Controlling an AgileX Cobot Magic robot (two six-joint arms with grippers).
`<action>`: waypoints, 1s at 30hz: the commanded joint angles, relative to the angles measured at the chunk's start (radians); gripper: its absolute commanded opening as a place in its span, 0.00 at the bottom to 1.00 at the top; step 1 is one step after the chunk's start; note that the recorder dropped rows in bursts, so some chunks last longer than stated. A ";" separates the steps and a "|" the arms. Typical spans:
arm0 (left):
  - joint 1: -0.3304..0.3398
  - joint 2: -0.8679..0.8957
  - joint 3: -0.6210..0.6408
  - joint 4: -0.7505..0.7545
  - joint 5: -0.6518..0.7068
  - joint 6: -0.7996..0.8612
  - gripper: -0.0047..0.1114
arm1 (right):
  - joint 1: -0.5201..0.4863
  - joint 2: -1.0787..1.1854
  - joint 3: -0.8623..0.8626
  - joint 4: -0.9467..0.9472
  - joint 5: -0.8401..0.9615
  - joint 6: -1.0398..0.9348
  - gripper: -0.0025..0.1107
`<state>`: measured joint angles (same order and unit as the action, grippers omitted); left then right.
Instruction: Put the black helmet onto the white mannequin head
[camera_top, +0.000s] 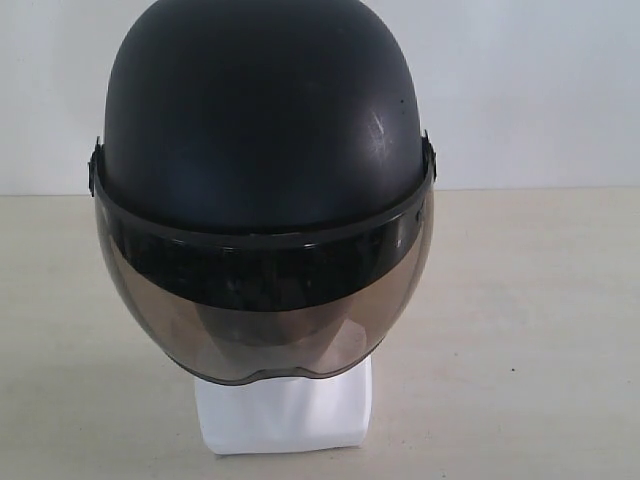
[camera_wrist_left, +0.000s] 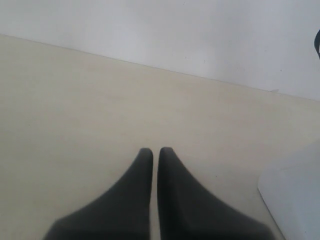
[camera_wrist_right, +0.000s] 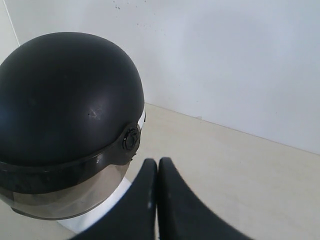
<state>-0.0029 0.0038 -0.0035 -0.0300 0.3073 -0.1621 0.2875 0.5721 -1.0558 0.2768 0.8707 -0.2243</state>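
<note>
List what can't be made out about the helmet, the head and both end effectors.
Exterior view: the black helmet and its visor hide the white mannequin head except its base; the top edge cuts the helmet's crown; neither end effector shows.
Left wrist view: beyond the left end effector, only a cut-off corner of the base and a black sliver of the helmet.
Right wrist view: the right end effector covers part of the base.

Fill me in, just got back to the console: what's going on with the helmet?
The black helmet sits on the white mannequin head, with only the head's neck and base showing beneath it. Neither arm is handling anything. The left gripper is shut and empty above the bare table. The right gripper is shut and empty near the helmet's side, apparently clear of it.
</note>
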 joint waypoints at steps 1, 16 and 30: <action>0.002 -0.004 0.004 -0.006 -0.001 0.006 0.08 | 0.001 -0.004 -0.003 -0.002 -0.010 0.003 0.02; 0.002 -0.004 0.004 -0.006 -0.001 0.006 0.08 | 0.001 0.108 0.184 0.032 -0.439 0.014 0.02; 0.002 -0.004 0.004 -0.006 -0.001 0.006 0.08 | 0.001 -0.109 0.718 0.026 -0.901 0.007 0.02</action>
<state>-0.0029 0.0038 -0.0035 -0.0300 0.3073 -0.1621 0.2891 0.5806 -0.4548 0.3044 0.1526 -0.2146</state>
